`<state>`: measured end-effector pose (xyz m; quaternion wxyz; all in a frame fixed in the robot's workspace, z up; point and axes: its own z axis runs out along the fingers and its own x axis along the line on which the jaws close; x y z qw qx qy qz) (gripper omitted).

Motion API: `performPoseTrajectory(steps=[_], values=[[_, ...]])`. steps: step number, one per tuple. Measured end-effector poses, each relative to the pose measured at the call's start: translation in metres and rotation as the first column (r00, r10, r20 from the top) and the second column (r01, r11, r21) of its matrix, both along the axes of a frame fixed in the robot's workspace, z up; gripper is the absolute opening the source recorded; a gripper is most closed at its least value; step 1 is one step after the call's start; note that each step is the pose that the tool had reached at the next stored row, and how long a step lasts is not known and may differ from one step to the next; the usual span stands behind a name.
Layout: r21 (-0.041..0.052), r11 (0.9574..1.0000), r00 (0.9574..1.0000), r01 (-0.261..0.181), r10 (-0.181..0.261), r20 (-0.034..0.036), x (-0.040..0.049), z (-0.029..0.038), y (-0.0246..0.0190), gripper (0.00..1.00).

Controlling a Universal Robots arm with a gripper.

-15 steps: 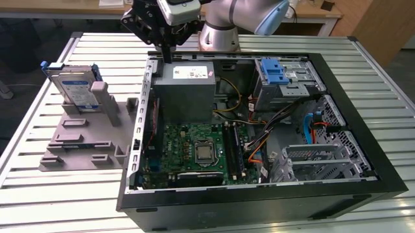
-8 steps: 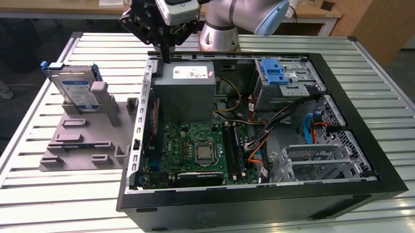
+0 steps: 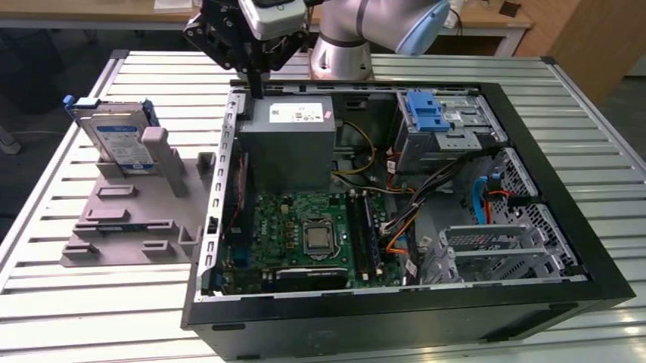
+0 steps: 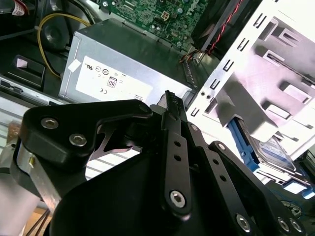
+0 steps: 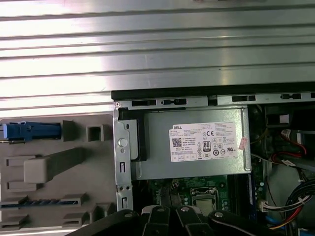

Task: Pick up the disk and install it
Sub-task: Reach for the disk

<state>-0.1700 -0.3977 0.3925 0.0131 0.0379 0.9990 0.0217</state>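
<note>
Disk [image 3: 113,140]: upright on its edge in a slot of the grey fixture [image 3: 131,219], with the white-and-blue label turned toward the exterior view and the blue carrier bracket around its rim. Out on the slatted metal table [image 3: 60,302], at nine o'clock from the open computer case [image 3: 404,321] in the exterior view, clear of the case wall. Untouched by anything but the fixture.

Gripper [image 3: 253,89]: fingers pressed together, nothing held between them. Pointing straight down over the far rim of the case, at twelve o'clock from the power supply [image 3: 287,144] and at about two o'clock from the disk, well apart from it. In the second wrist view, closed tips just above the stickered face of the power supply, with the disk's blue bracket beyond the case wall.

Inside the case, in the exterior view: drive cage [image 3: 444,125] with a blue latch at three o'clock from the power supply, motherboard [image 3: 302,227] at six o'clock from it.
</note>
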Motion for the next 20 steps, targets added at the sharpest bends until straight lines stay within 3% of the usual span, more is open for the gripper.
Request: performPoseTrajectory(steps=[20], values=[[0.0,1.0,1.0,0.0,0.0,0.0,-0.0079,-0.0003,0.0,0.11]])
